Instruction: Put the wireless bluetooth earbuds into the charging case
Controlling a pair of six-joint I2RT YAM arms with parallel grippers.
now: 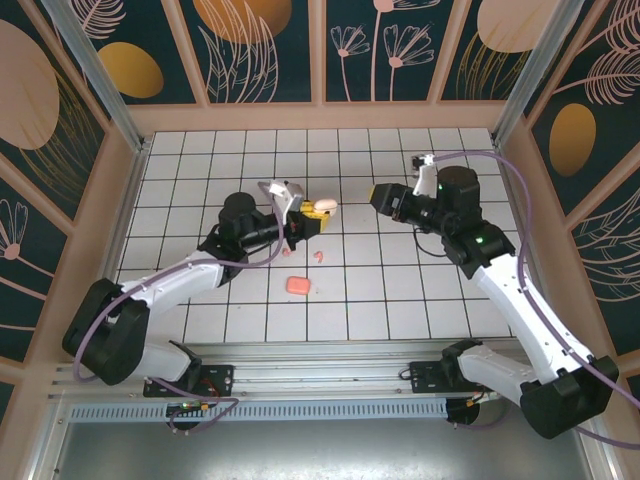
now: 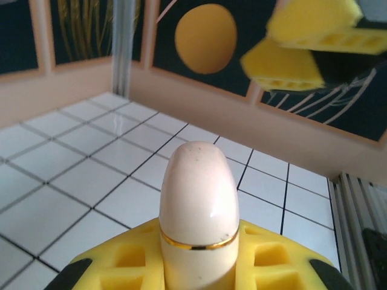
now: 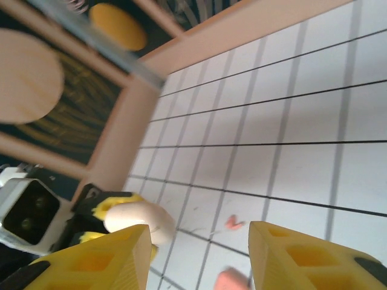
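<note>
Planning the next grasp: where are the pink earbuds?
In the top view the pink earbuds lie on the tiles between the salmon case and the left gripper holding the beige case.

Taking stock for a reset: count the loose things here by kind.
Rounded charging cases: 2 (glossy beige case held in the left gripper, salmon-pink case lying on the white tiles)
Tiny pink stemmed earbuds: 2
Total: 4

No legible text, labels, brands, numbers or signs anywhere.
</note>
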